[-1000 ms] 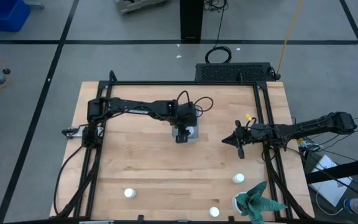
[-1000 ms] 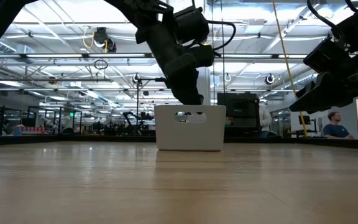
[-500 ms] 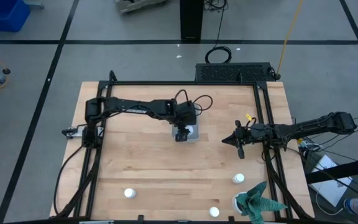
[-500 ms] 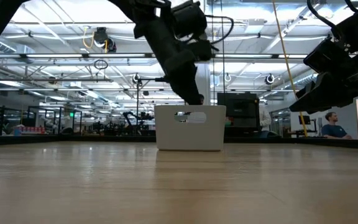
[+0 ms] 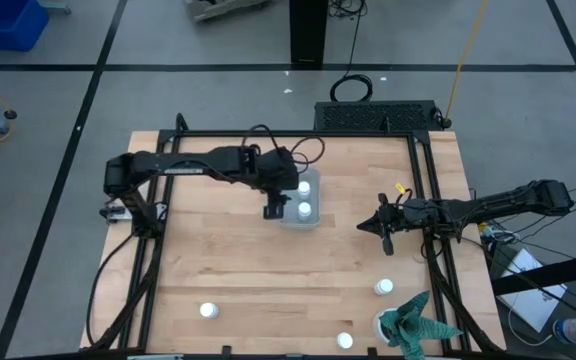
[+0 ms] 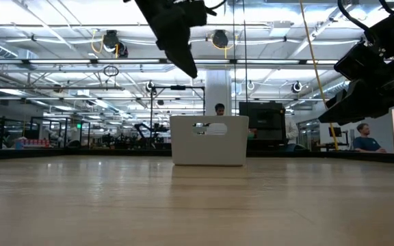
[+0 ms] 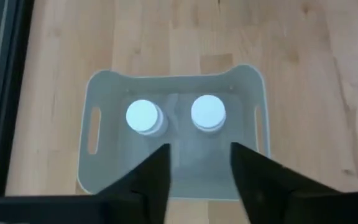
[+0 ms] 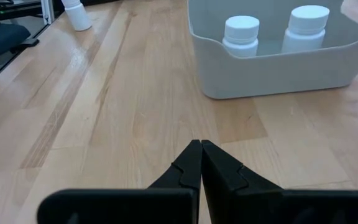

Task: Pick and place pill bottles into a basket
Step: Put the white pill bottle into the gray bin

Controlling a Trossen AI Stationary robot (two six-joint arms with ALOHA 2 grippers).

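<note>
Pale grey-blue, the basket [image 5: 301,199] sits near the centre of the high view on the wooden tabletop [image 5: 228,270], with two pill bottles [image 7: 144,117] standing side by side inside it. The left gripper [image 5: 274,209] hangs at the basket's left edge, fingers spread and empty. The right gripper [image 5: 387,240] waits right of centre, fingers pressed together on nothing. Three more bottles [image 5: 207,311] stand along the lower edge of the frame, near a green spiky plant [image 5: 416,322].
</note>
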